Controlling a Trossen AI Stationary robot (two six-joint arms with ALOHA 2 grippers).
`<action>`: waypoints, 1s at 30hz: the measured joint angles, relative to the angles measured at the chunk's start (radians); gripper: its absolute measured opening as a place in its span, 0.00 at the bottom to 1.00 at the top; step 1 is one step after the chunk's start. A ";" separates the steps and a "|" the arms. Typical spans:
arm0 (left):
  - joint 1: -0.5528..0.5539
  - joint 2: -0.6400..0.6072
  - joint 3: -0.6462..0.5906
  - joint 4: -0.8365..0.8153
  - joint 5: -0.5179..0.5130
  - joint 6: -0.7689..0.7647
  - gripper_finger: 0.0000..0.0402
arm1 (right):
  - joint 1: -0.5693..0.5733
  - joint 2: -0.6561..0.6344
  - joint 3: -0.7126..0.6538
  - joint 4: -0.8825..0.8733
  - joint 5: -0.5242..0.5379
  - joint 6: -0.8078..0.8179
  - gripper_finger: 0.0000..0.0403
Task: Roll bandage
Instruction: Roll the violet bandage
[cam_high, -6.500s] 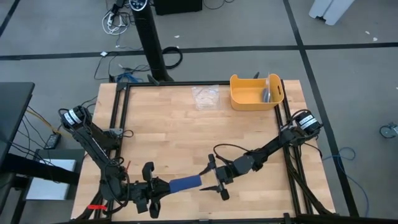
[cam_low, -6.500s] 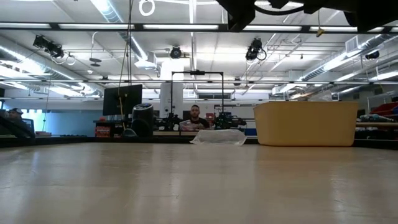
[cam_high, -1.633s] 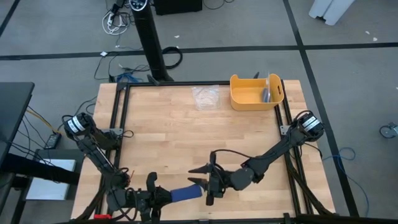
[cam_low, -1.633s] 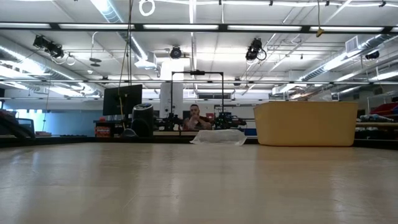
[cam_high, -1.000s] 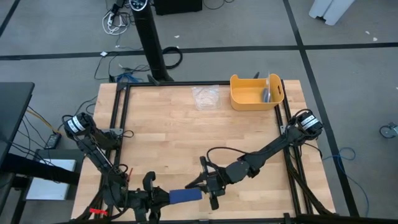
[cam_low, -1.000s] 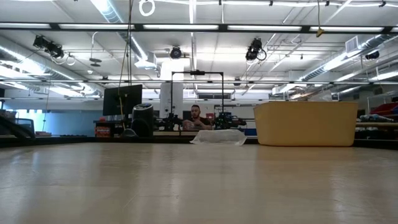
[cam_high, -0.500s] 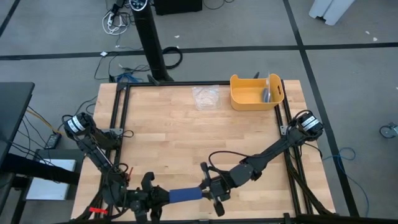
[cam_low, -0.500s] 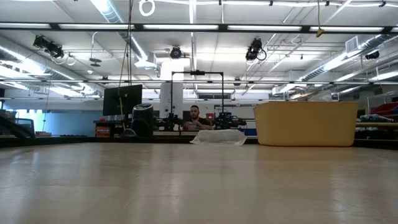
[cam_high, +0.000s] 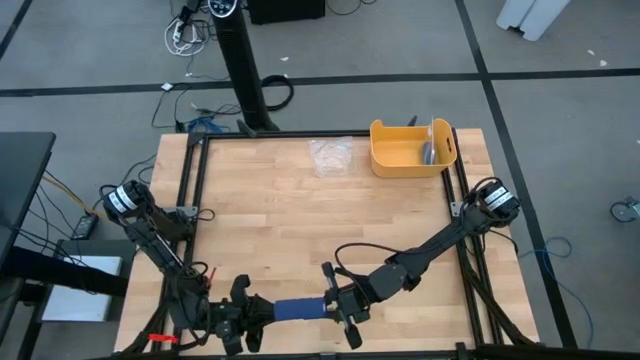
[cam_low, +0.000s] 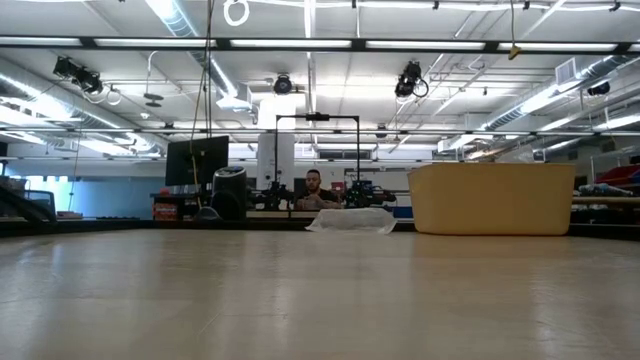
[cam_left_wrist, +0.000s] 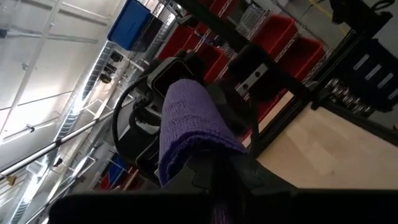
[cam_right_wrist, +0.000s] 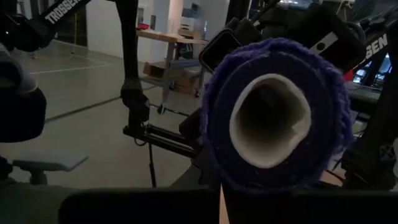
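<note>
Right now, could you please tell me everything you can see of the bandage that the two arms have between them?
The bandage is a dark-blue roll of soft, knitted-looking cloth, wound as a cylinder around a pale hollow core that shows end-on in the right wrist view. It lies roughly level near the table's front edge, spanning the gap between both arms. The left gripper is shut on one end and the right gripper is shut at the other, not gripping it. No loose tail is visible. It does not touch the table.
</note>
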 joint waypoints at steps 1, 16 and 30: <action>0.000 0.000 -0.001 -0.007 -0.009 0.000 0.05 | 0.000 0.000 0.000 0.000 0.004 0.001 0.01; 0.000 0.002 -0.004 0.019 -0.104 0.000 0.05 | 0.020 -0.002 0.001 -0.100 0.108 0.034 0.15; 0.000 0.002 -0.004 0.191 0.039 -0.186 0.05 | 0.015 0.003 -0.104 0.088 0.459 -0.090 0.02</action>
